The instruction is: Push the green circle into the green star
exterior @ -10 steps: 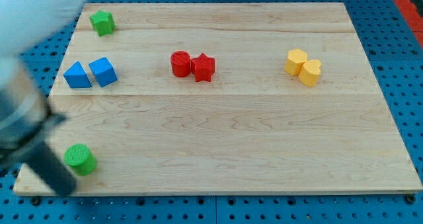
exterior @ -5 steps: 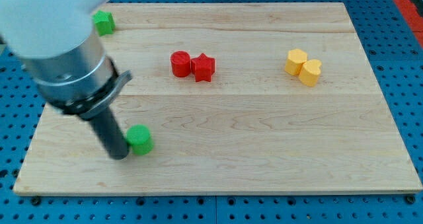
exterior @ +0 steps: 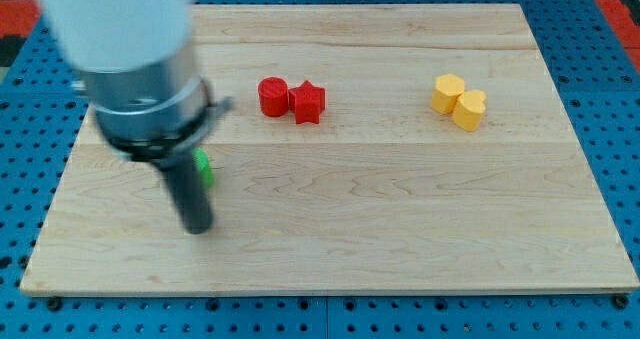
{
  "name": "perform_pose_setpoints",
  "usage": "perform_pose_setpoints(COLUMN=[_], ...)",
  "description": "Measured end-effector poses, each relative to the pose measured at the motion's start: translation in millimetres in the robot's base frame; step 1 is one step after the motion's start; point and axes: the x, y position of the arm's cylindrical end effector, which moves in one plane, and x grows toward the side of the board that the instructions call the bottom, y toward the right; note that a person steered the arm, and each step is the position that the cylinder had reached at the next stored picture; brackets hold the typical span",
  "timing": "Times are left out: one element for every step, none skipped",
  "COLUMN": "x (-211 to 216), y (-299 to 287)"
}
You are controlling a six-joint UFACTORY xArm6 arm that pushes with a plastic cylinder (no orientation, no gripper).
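My tip (exterior: 198, 228) rests on the board at the lower left of the view. The green circle (exterior: 204, 169) shows only as a thin green sliver at the right edge of the rod, just above the tip and mostly hidden behind it. The green star does not show: the arm's large grey body covers the board's top left corner. The blue blocks are hidden behind the arm too.
A red cylinder (exterior: 272, 96) touches a red star (exterior: 308, 102) at the upper middle. Two yellow blocks (exterior: 449, 93) (exterior: 469, 110) touch at the upper right. The wooden board (exterior: 400, 219) lies on a blue pegboard.
The green circle has moved from the board's lower left corner rightward and then up. The arm and tip followed it, and the arm now covers the green star and most of the circle.
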Motion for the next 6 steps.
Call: perform_pose_setpoints(x=[-27,-68,-125,-183,-236,-238], y=[-5,36,44,44,45,42])
